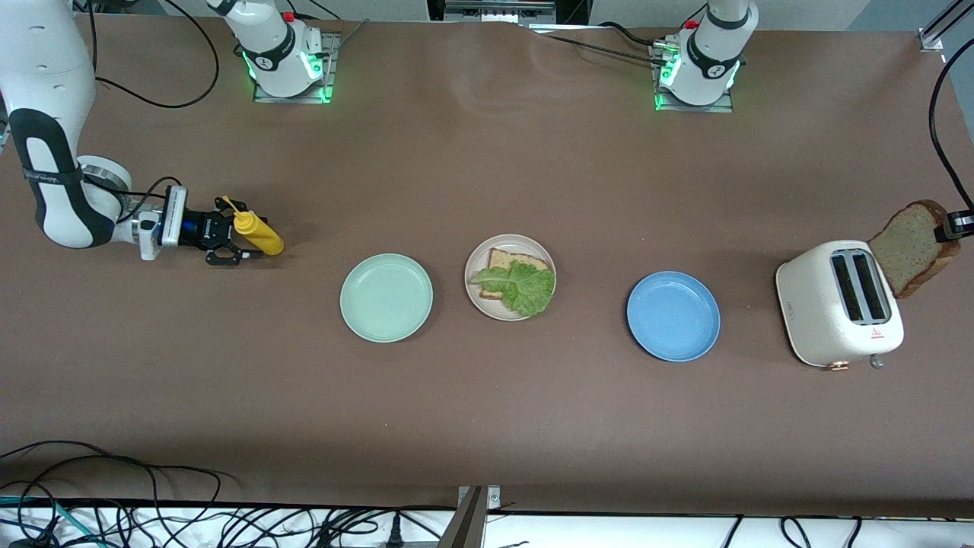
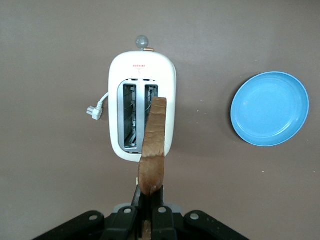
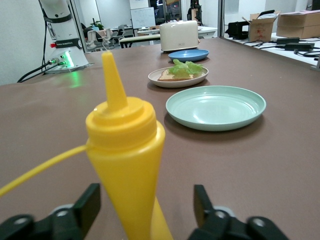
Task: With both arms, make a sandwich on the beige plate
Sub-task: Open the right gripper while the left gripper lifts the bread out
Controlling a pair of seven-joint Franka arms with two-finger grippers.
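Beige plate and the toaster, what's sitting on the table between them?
Between the beige plate and the toaster, only the blue plate lies there, shown in the front view.

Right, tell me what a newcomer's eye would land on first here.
Probably the bread slice that the left gripper holds clamped in the air over the white toaster, at the left arm's end of the table. Next, the beige plate between the mint green plate and the blue plate, carrying bread topped with lettuce. At the right arm's end, the right gripper stands open around a yellow mustard bottle.
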